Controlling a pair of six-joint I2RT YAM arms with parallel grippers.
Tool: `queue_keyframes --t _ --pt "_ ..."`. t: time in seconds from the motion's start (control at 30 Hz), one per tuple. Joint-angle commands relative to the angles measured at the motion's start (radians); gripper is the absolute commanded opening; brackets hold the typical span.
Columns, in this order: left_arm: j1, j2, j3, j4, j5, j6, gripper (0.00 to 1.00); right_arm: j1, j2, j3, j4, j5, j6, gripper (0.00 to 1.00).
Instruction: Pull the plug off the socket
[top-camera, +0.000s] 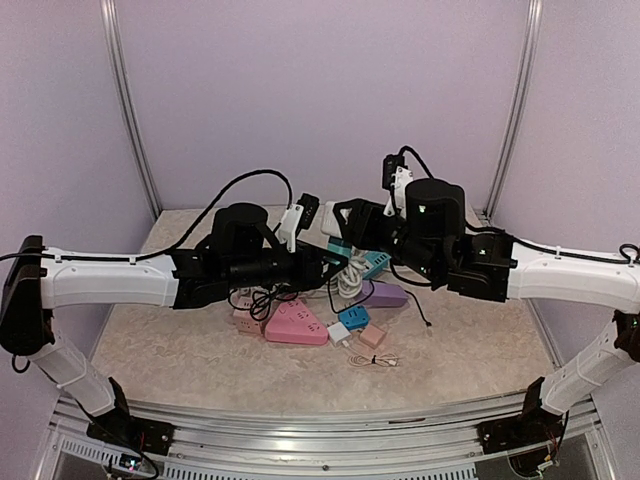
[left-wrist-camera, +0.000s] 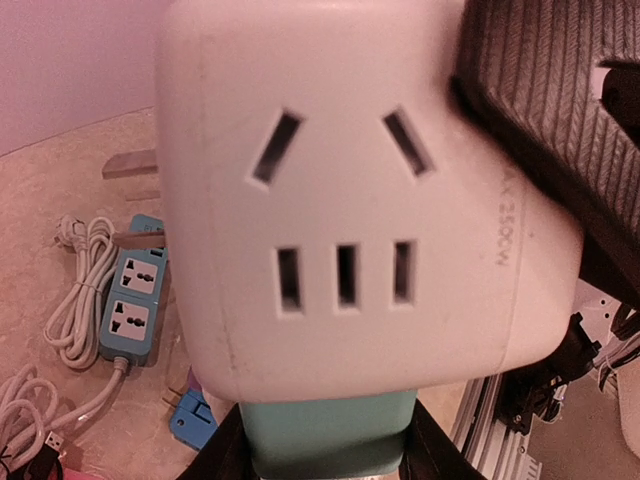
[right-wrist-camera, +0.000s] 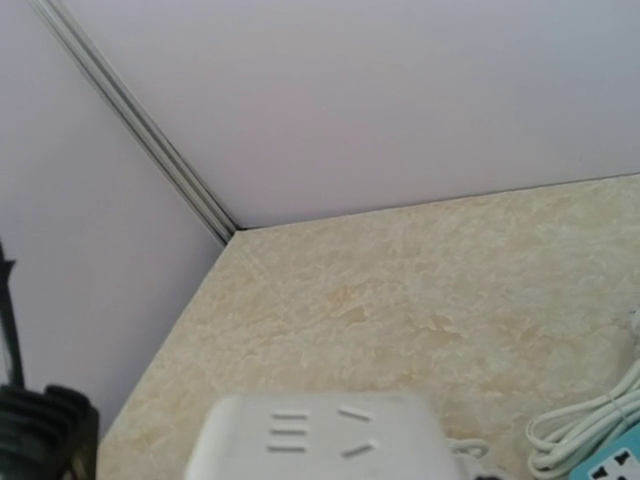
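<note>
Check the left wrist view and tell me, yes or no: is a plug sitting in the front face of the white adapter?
No, every slot on the face of the white adapter is empty.

- Setting: a robotics laboratory test cell, built around a table with a beige stone-pattern top.
- Behind the table and on both its sides: plain lavender wall panels joined by aluminium corner posts, closing it in as a booth.
- Along the table's near edge: an aluminium rail carrying the bases of two white-and-black robot arms.
- At the table's middle: a heap of coloured power strips and plug adapters among loose cables.
</note>
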Motion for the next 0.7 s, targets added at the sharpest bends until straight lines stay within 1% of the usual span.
queue_keyframes --t 0.0,0.2,0.4,0.53,0.67 --pt "0.007 -0.033 0.015 -0.01 0.04 0.017 0.0 0.008 -0.026 0.06 -0.022 0.037 -0.069 0.0" --pt "0.026 -0.038 0.016 -0.003 0.094 -0.002 0.0 0.008 -0.012 0.082 -0.089 0.067 -0.108 0.0" --pt "0.045 -0.037 0.011 -0.004 0.121 -0.016 0.0 0.008 -0.004 0.091 -0.117 0.097 -0.137 0.0" --pt "0.042 -0.04 -0.004 0.008 0.098 -0.005 0.0 0.008 -0.005 0.087 -0.122 0.118 -0.121 0.0" --pt "0.022 -0.04 -0.018 0.02 0.038 0.027 0.0 0.007 -0.016 0.064 -0.078 0.132 -0.076 0.0"
